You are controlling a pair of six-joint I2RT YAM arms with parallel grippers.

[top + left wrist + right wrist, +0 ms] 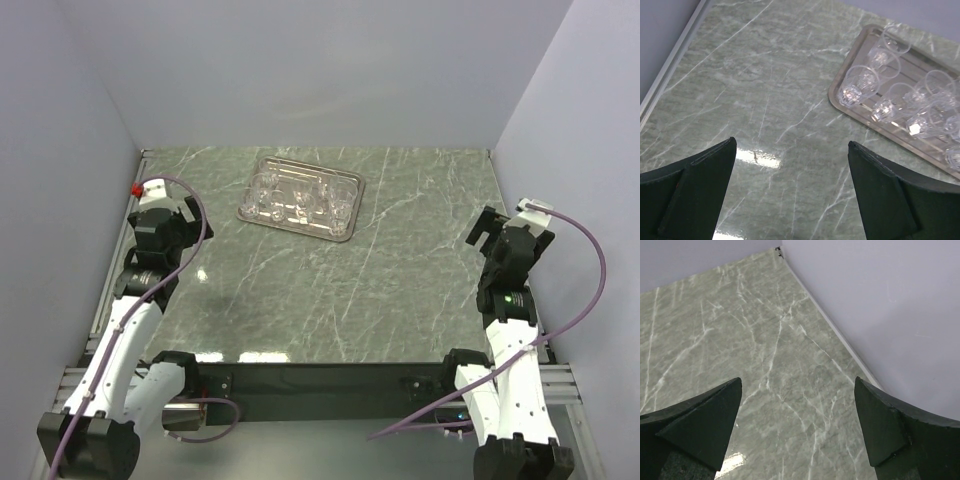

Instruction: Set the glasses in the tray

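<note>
The silver tray (342, 184) lies at the back middle of the marble table, with several clear glasses (301, 202) standing in it. In the left wrist view the tray (841, 100) shows at the upper right, its glasses (858, 85) upright inside the rim. My left gripper (176, 212) is open and empty at the left side, well left of the tray; its fingers (700, 185) frame bare marble. My right gripper (482, 229) is open and empty at the right side; its view (796, 390) shows only marble and the right and back walls.
Pale walls enclose the table at the back, left and right. A metal rail (118, 260) runs along the left edge. A red knob (135, 188) sits on the left arm's wrist. Purple cables trail from both arms.
</note>
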